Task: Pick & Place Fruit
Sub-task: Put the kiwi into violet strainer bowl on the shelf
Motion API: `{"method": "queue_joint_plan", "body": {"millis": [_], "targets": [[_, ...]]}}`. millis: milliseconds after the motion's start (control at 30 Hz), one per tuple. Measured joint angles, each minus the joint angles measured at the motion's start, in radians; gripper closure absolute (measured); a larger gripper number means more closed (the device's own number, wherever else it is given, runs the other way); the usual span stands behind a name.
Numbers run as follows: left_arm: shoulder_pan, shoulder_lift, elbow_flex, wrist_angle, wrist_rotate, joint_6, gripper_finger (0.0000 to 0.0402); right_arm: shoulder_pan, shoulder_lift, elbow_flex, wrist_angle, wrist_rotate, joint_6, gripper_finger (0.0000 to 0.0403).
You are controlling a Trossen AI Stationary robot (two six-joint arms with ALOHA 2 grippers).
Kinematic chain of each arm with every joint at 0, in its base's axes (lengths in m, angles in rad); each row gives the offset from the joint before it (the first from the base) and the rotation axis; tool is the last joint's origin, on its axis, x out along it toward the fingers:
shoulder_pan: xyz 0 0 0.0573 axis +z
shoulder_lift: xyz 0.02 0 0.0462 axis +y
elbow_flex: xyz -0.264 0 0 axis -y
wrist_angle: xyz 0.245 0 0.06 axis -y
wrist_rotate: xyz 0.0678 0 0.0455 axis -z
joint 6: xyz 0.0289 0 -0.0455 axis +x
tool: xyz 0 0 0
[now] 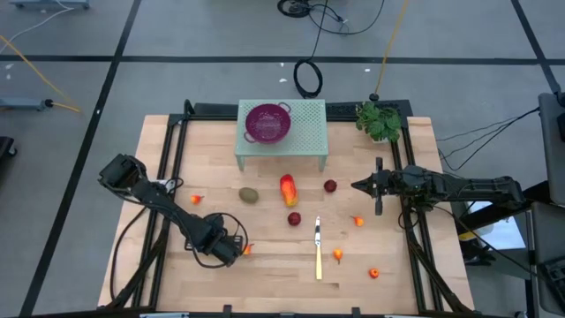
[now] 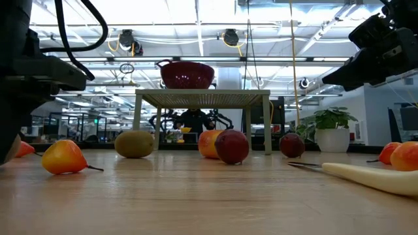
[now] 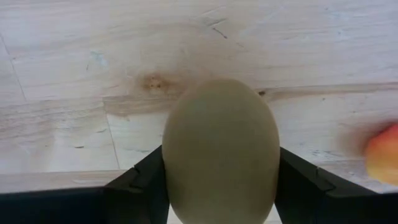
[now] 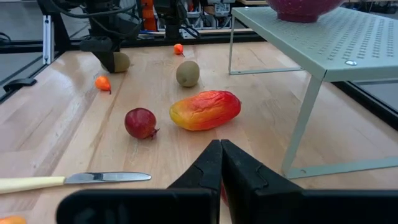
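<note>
A brown-green oval fruit (image 3: 219,149) lies on the wooden table (image 1: 265,283) near its front left, between the fingers of my left gripper (image 1: 226,248), which points straight down and is shut on it. A second brown-green oval (image 1: 249,194), a red-orange-yellow oblong (image 1: 288,189) and two dark red balls (image 1: 329,185) (image 1: 293,218) rest on the table's middle. Tiny orange pieces (image 1: 357,221) are scattered around. My right gripper (image 1: 357,185) hovers shut at the right, level, with nothing in it. My left gripper pinches the oval fruit between its two fingers (image 3: 140,183), one on each long side (image 3: 169,168). The fingers come from above, pointing down. In the right wrist view the fruit (image 4: 120,62) sits on the table under the gripper.
A purple colander (image 1: 267,122) stands on a pale green perforated stand (image 1: 309,132) at the far middle. A yellow-handled knife (image 1: 318,252) lies right of centre near the front. A potted plant (image 1: 380,121) is at the far right corner. One orange piece (image 1: 246,249) lies beside my left gripper.
</note>
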Motion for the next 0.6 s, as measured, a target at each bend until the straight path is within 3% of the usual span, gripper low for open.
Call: {"method": "queue_joint_plan", "body": {"millis": [200,467,600], "targets": [[0.000,0.000,0.000,-0.003,-0.021,0.024,0.0178,0.000,0.000,0.000,0.000,0.000,-0.001,0.0399],[-0.036,-0.010,0.000,0.017,-0.332,0.198,0.0196,0.000,0.000,0.000,0.000,0.000,-0.001,0.0399],[-0.051,-0.010,0.000,0.035,-0.414,0.233,0.0195,0.000,0.000,0.000,0.000,0.000,-0.001,0.0399]]}}
